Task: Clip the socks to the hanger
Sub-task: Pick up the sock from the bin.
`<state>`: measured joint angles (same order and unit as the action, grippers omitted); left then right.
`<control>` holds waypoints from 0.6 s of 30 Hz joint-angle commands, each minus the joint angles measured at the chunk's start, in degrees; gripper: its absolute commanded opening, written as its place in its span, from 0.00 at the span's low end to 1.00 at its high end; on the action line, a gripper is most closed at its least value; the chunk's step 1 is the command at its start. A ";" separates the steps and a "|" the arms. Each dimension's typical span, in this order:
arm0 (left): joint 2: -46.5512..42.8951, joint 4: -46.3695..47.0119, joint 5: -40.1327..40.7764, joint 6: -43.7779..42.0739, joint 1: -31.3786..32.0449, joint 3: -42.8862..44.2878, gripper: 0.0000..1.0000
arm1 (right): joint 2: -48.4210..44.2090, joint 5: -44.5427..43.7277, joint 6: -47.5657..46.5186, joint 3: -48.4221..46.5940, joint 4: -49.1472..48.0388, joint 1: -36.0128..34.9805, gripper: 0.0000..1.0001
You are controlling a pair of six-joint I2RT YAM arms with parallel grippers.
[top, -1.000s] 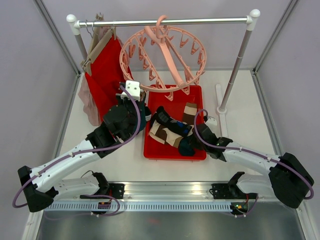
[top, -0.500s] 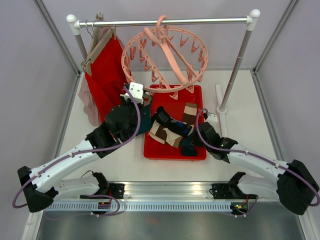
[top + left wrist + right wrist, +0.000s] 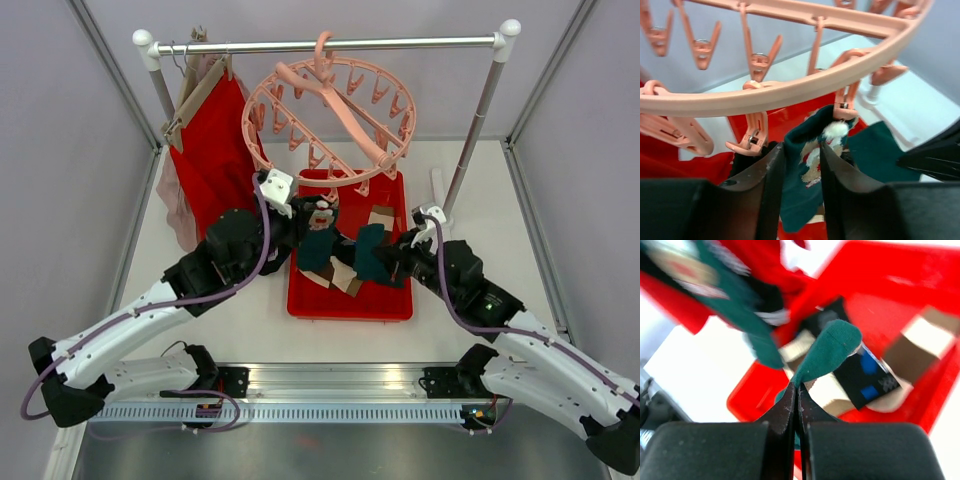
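Between the part-open jaws of the left gripper [image 3: 800, 155] we note a teal sock [image 3: 801, 210] already pegged to the hanger [image 3: 790, 90], needing no grip; the right gripper [image 3: 797, 390], clamped tight, holds the next sock [image 3: 832, 347] ready.

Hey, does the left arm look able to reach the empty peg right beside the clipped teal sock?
Probably yes. The left gripper sits just under the hanger ring, jaws apart around the clipped teal sock, and the empty peg hangs close beside it with nothing between them.

Robot lab booth: plain partition walls [image 3: 50, 150], aluminium mounting rail [image 3: 330, 380].
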<state>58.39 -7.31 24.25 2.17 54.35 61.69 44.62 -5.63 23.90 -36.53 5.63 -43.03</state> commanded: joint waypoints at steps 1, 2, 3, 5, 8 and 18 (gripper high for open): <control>-3.10 -2.18 -9.55 4.68 -0.12 3.00 0.41 | -3.56 10.36 -8.06 -4.42 -1.41 -0.39 0.00; -3.54 -2.44 -10.88 5.03 -0.12 3.00 0.43 | -4.18 11.51 -8.95 -5.03 -1.06 -0.39 0.00; -4.24 -2.53 -12.37 5.64 -0.12 2.91 0.45 | -4.97 12.30 -9.57 -5.39 -0.88 -0.39 0.00; -5.56 -2.88 -16.24 6.26 -0.12 2.91 0.49 | -6.73 14.24 -11.15 -6.61 -0.36 -0.39 0.00; -7.06 -2.80 -20.90 7.58 -0.12 2.47 0.52 | -8.58 16.26 -12.21 -8.37 1.31 -0.39 0.00; -7.15 4.23 -31.10 14.25 -0.21 -1.57 0.58 | -14.65 22.77 -11.86 -12.68 1.14 -0.39 0.00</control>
<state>50.68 -7.20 -1.04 11.60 54.35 61.25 31.18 13.76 13.04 -46.09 7.84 -43.03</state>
